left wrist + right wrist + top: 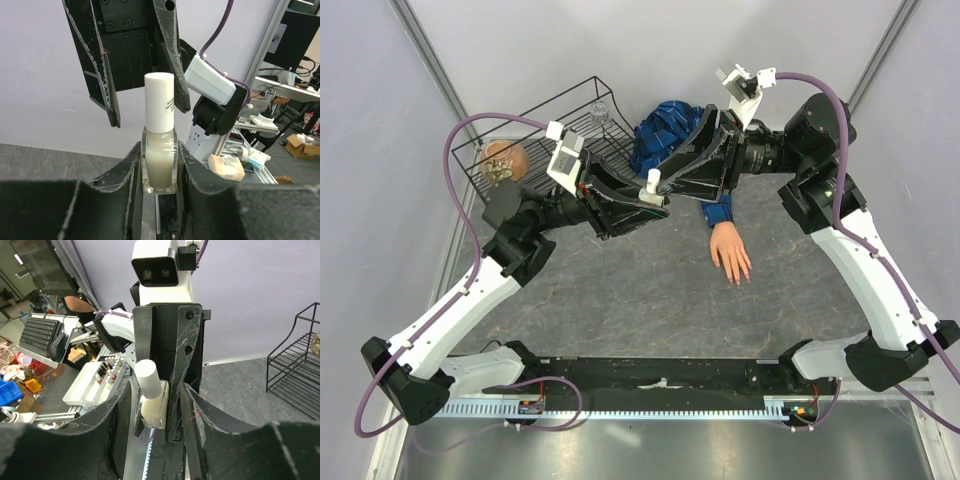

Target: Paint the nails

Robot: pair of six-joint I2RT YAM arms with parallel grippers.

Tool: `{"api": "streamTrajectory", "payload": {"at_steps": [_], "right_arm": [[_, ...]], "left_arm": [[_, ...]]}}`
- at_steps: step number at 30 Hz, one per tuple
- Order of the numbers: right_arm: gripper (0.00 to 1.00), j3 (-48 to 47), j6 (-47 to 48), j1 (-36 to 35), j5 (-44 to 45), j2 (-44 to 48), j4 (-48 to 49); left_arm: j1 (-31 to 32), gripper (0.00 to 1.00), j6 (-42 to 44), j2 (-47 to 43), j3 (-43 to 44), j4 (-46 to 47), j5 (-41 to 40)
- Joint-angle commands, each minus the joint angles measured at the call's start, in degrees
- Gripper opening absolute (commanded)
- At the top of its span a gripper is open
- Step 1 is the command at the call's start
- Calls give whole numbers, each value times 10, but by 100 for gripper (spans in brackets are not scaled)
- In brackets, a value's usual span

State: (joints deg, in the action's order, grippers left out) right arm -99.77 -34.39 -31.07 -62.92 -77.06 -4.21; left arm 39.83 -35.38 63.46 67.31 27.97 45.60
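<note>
Table (620, 300): grey and mottled; both arms reach over its far half.
Wire rack (582, 100): black, at the far left, well apart from the work; no part in this step.
Mannequin hand (730, 248): lies flat, fingers pointing toward the arms' bases. Its blue plaid sleeve (665, 135) lies behind it, partly under the right arm.
Left gripper (642, 198): clenched on the glass body of the polish bottle (160, 160), holding it upright in the air to the left of the mannequin hand.
Right gripper (150, 114): fingers apart, straddling the white cap (159, 102). One finger sits just beside the cap and the other stands off, so there is no grasp yet.
Nails (740, 277): tiny, at the fingertips near the table's middle, with no arm over them and well apart from the bottle. They are too small to tell whether they are painted.
Step, as I judge it: taking hold of the cap to unscrew it, so the painting itself is barely begun.
Risk, off-centre closing: the nearer finger would push the cap sideways first and could tilt the bottle in the left grasp.
Risk, slip: smooth glass between two fingers may turn with the cap rather than let it unscrew.
Risk, spill: the bottle looks well filled; a tilt once it is uncapped could drip polish on the table or sleeve.
</note>
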Motion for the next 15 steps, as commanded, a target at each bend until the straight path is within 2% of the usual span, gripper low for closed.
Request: {"api": "streamTrajectory", "payload": {"at_steps": [1,6,12,14,15], "right_arm": [[49,-3,2,-10,-2,-5,26],[46,-7,3,-15,1,-10,26],[37,-9,4,-19,6,-14,27],[28,-8,10,-22,9,-14,25],[10,-8,18,-22,18,-14,6]], "left_arm": [[-4,2,-23,0,1,31,3],[-5,2,-25,4,1,32,3],[-5,2,-25,7,3,32,2],[-5,2,-16,7,6,22,-9],[-5,2,5,7,13,10,-19]]}}
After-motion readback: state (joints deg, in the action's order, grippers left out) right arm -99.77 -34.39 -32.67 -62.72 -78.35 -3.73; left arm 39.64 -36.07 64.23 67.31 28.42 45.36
